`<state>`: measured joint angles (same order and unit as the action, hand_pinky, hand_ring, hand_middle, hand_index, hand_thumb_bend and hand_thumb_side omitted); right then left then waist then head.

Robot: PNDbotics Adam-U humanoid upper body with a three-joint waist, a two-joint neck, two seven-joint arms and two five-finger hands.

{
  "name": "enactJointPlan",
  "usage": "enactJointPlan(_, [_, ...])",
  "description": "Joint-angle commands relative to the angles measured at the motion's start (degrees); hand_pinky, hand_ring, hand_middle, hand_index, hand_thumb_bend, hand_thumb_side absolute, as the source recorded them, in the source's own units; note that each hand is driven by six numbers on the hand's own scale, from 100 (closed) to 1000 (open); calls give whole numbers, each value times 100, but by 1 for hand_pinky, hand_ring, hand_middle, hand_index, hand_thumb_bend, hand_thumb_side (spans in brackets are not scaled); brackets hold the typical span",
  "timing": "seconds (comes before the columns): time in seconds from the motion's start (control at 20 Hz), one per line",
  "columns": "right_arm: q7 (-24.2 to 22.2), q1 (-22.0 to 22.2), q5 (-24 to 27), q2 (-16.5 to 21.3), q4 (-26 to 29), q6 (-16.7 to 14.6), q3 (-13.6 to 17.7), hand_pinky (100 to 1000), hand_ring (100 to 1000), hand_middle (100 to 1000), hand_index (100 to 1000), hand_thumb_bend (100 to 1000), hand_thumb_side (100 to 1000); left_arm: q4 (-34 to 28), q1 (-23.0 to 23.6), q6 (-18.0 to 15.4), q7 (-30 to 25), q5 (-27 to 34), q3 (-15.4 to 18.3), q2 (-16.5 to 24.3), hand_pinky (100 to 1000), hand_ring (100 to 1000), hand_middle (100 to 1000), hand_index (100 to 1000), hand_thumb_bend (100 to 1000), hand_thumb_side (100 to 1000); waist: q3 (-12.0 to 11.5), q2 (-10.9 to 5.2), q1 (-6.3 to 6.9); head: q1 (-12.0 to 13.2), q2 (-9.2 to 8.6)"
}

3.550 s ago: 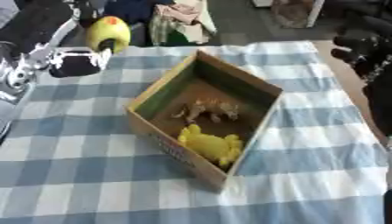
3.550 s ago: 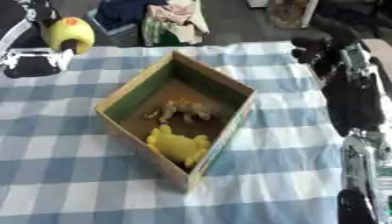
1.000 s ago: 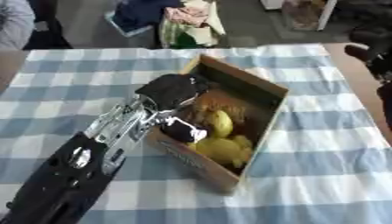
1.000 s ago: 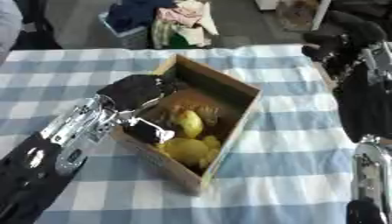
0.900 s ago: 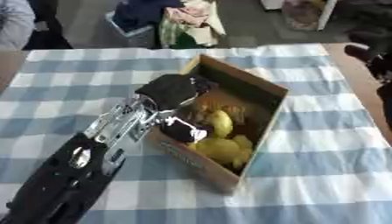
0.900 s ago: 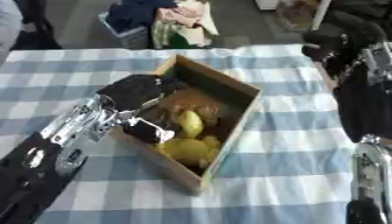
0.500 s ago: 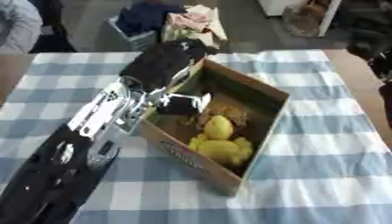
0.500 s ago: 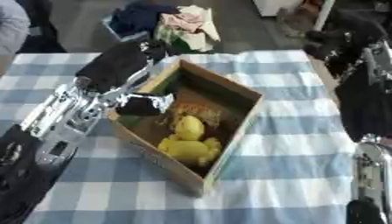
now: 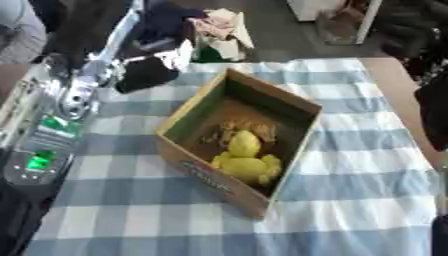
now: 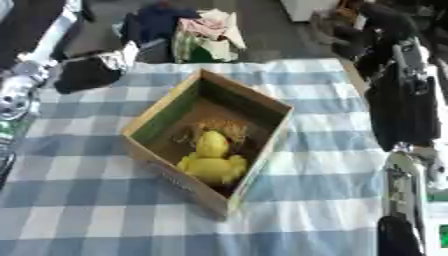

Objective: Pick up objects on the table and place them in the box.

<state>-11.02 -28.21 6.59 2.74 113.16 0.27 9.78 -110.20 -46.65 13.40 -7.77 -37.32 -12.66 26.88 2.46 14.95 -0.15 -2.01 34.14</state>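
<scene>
Saw an open cardboard box [image 9: 238,145] set askew near the middle of a blue-and-white checked tablecloth [image 9: 350,200]. Inside it, toward the near corner, lay yellow rounded objects [image 10: 212,161] bunched together and touching, one pear-like piece leaning on the lump below, with a brownish toy animal [image 10: 229,127] just behind them on the box floor. Found the left hand [image 9: 149,70] raised over the table's far left edge, beside the box's far-left wall and apart from it; too blurred to tell whether fingers were straight or curled, and nothing yellow visible in it. Caught the silver left forearm [image 9: 74,95] with its green-lit panel more fully in the left eye view. Got the right arm [image 10: 402,105] as a tall dark-and-silver column along the table's right edge only in the right eye view; right hand's state impossible to tell there. Beyond the far edge, a heap of cloth [image 10: 206,27] on the floor
</scene>
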Motion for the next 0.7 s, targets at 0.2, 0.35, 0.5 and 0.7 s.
enactJointPlan(0.2, [132,-47,1,4,144,-93,37,811,798,461,827,100,688,-434,463,-53,899,2424,559,349,423,596,548,756,100,666,-142,-174,-16,-219,141])
enactJointPlan(0.35, [193,-56,28,23,144,-145,38,807,798,465,830,100,676,-439,797,-460,1437,3523,847,258,425,597,550,748,100,748,-237,-196,-27,-255,234])
enactJointPlan(0.5, [188,-72,50,73,144,-222,48,807,799,467,830,100,661,-439,1230,-1195,2111,4314,1190,141,443,611,561,754,100,793,-310,-201,-14,-241,296])
enactJointPlan(0.7, [238,-58,61,166,144,-366,105,810,806,472,830,100,655,-439,1915,-2174,2668,4567,1529,-50,492,639,580,767,100,833,-434,-185,20,-267,344])
